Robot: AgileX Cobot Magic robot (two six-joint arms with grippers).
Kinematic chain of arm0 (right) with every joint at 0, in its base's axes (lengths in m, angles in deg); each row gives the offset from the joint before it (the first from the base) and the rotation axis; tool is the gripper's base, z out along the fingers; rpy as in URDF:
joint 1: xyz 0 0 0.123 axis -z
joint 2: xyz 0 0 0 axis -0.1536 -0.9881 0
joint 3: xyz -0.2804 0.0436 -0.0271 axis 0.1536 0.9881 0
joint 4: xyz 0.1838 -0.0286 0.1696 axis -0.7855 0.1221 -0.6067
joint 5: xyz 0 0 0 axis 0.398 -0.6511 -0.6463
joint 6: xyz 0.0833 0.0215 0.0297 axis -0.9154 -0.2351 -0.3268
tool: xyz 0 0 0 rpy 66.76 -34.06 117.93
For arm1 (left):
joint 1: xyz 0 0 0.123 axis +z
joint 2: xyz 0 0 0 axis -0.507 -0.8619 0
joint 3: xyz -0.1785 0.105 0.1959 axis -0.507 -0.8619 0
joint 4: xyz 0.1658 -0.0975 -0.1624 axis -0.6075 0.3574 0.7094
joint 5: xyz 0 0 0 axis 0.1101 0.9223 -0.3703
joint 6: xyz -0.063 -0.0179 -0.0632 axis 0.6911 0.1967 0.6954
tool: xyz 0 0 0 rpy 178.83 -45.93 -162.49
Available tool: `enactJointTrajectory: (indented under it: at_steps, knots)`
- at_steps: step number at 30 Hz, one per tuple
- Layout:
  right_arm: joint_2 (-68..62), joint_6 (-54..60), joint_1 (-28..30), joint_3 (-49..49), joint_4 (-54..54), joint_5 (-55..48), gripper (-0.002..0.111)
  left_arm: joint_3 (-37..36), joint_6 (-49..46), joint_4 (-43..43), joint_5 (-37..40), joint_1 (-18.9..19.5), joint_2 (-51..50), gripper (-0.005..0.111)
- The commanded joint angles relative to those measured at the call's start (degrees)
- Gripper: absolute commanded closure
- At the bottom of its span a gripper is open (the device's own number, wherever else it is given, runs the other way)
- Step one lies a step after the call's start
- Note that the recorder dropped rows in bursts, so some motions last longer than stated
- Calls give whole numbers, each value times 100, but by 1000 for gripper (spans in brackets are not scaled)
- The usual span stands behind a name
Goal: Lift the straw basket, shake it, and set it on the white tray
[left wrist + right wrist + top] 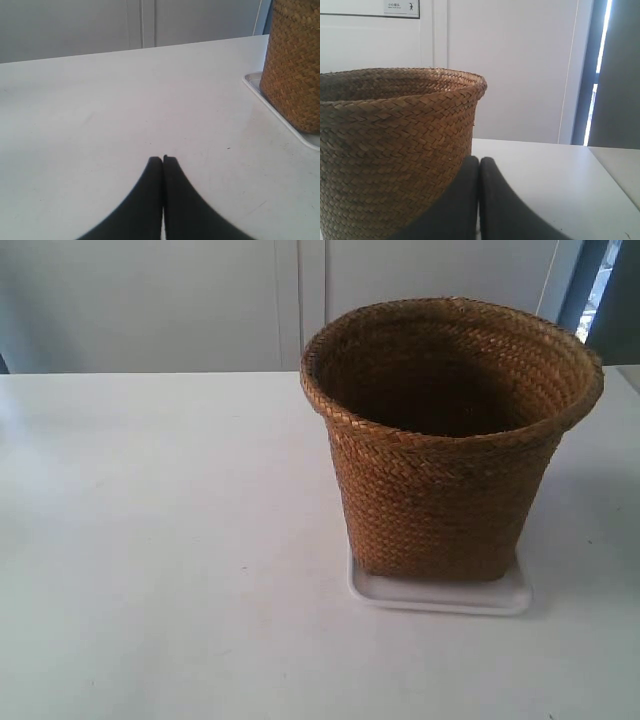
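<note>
White table (150,540): straw basket (445,470) seated upright, mouth upward, on white tray (440,598). Left gripper (163,158) pressed closed, empty, apart from basket. Right gripper (479,159) closed, empty, perhaps brushing basket wall.

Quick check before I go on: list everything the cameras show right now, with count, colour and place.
basket: 1, brown, upright on the tray, toward the exterior view's right
tray: 1, white, on the table under the basket, its rim showing around the base
table: 1, white, under everything
wall: 1, pale panels, behind the table
sign: 1, white with dark print, on the wall, seen in the right wrist view
left gripper: 1, black, shut, over bare table, apart from the basket
right gripper: 1, black, shut, close beside the basket; contact cannot be told
</note>
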Motion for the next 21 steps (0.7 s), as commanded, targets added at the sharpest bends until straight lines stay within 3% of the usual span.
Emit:
enactJointTrajectory:
  at_steps: [1, 4, 6, 10, 14, 21]
  knots:
    - [11, -4, 14, 35, -15, 1, 108, -89, -3, -534, -63, -40, 20, 107]
    - [11, -4, 14, 35, -15, 1, 108, -218, -3, -2202, -63, -40, 20, 107]
    - [11, -4, 14, 35, -15, 1, 108, -361, -3, -2813, -72, -40, 20, 107]
    - [11, -4, 14, 35, -15, 1, 108, -767, -3, -2901, -56, -40, 20, 107]
    - [11, -4, 14, 35, -15, 1, 108, -767, 22, -2943, -887, -40, 20, 107]
    - [11, -4, 14, 35, -15, 1, 108, -767, 10, -3028, -923, -40, 20, 107]
